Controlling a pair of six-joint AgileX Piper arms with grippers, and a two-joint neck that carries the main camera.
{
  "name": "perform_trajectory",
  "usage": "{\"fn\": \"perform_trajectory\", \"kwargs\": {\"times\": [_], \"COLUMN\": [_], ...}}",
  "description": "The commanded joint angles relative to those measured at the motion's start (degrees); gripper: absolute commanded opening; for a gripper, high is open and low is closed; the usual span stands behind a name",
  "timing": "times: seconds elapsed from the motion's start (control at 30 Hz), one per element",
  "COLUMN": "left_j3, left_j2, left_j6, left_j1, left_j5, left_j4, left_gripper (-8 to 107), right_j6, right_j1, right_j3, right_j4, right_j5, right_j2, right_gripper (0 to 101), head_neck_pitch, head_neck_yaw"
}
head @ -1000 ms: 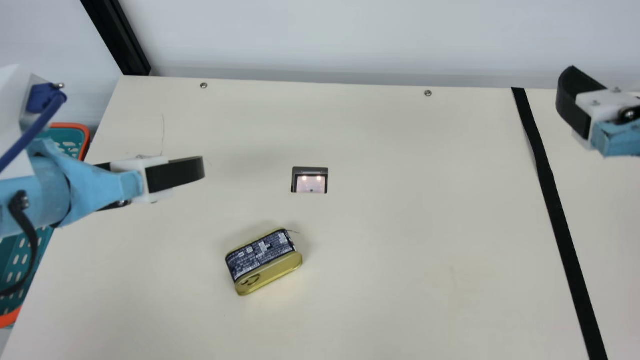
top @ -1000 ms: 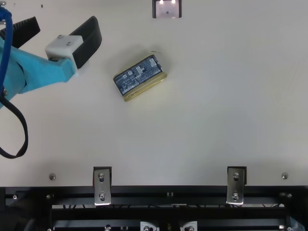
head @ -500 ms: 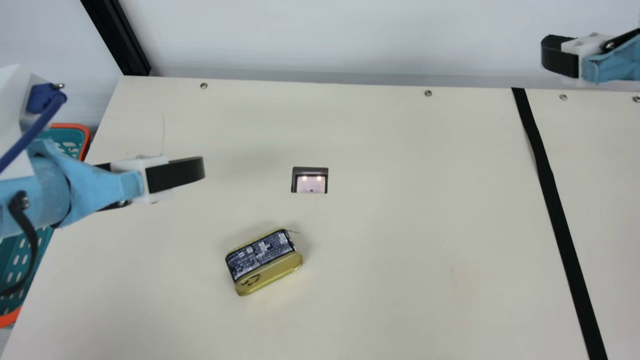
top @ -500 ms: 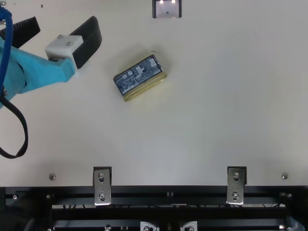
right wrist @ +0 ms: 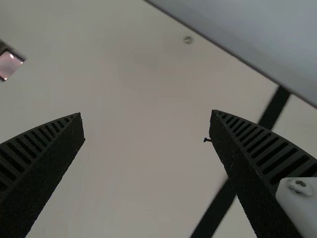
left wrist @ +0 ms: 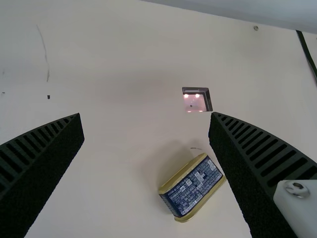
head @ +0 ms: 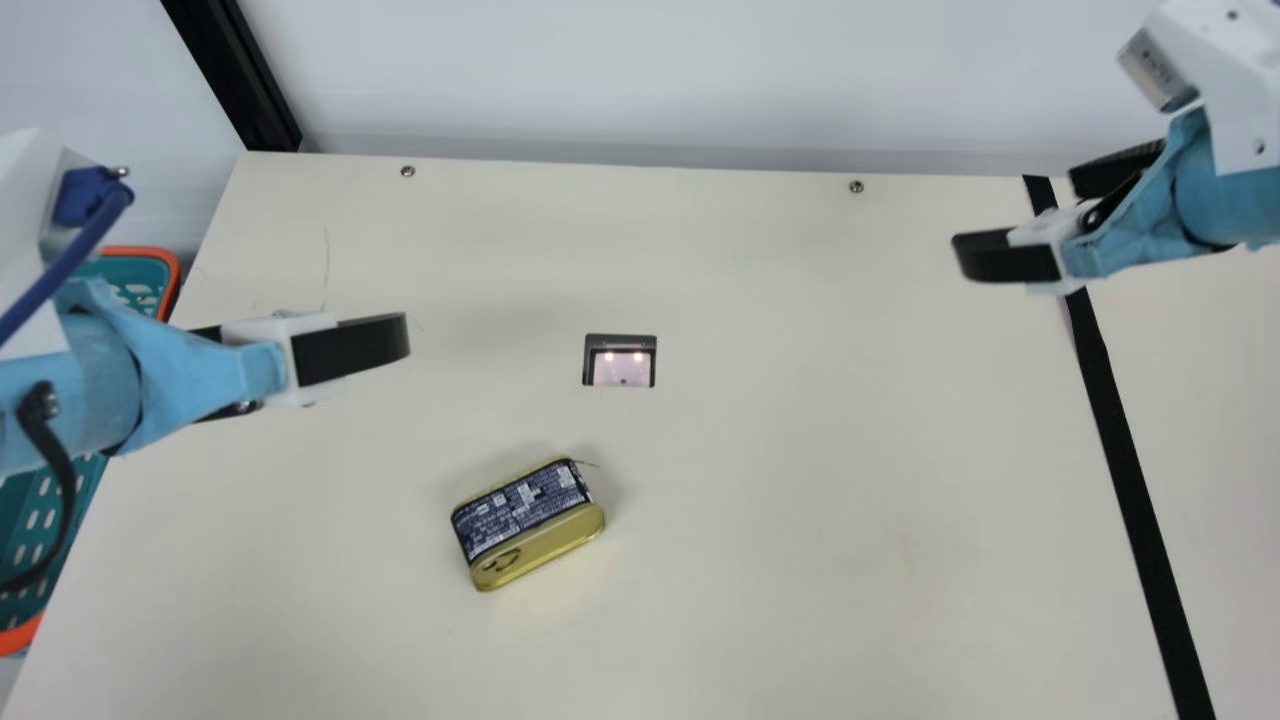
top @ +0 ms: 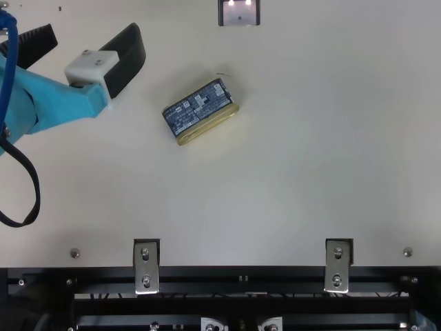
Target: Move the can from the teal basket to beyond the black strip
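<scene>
The can lies on the table, left of the strip, before and a little left of the small square fitting. The strip runs front to back, with tabletop on both sides. Off the table's left edge is the basket, probably lower than the tabletop, though the arm hides much of it. The left gripper is left of the can, the right gripper near the strip's far end. Behind the table is the wall; along the front, a rail.
</scene>
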Motion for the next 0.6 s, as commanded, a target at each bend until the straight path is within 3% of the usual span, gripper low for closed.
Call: {"fn": "perform_trajectory", "kwargs": {"times": [0.0, 0.13, 0.2, 0.57], "left_j3": [0.0, 0.0, 0.0, 0.0], "left_j2": [0.0, 0.0, 0.0, 0.0], "left_j6": [0.0, 0.0, 0.0, 0.0], "left_j1": [0.0, 0.0, 0.0, 0.0], "left_j5": [0.0, 0.0, 0.0, 0.0], "left_j4": [0.0, 0.0, 0.0, 0.0], "left_gripper": [90, 90, 90, 90], "right_j6": [-6.3, -11.6, -9.7, -11.1], "right_j1": [-0.1, -0.4, -0.4, 0.2], "right_j3": [0.6, 2.3, 2.4, 2.7], "right_j4": [4.1, 6.6, 6.3, 5.8], "right_j5": [4.5, 8.5, 7.3, 9.0], "right_j2": [0.1, 0.2, 0.2, 0.6], "right_gripper": [101, 101, 101, 101], "head_neck_pitch": [-0.2, -0.2, -0.2, -0.2], "head_neck_yaw": [-0.1, -0.1, -0.1, -0.1]}}
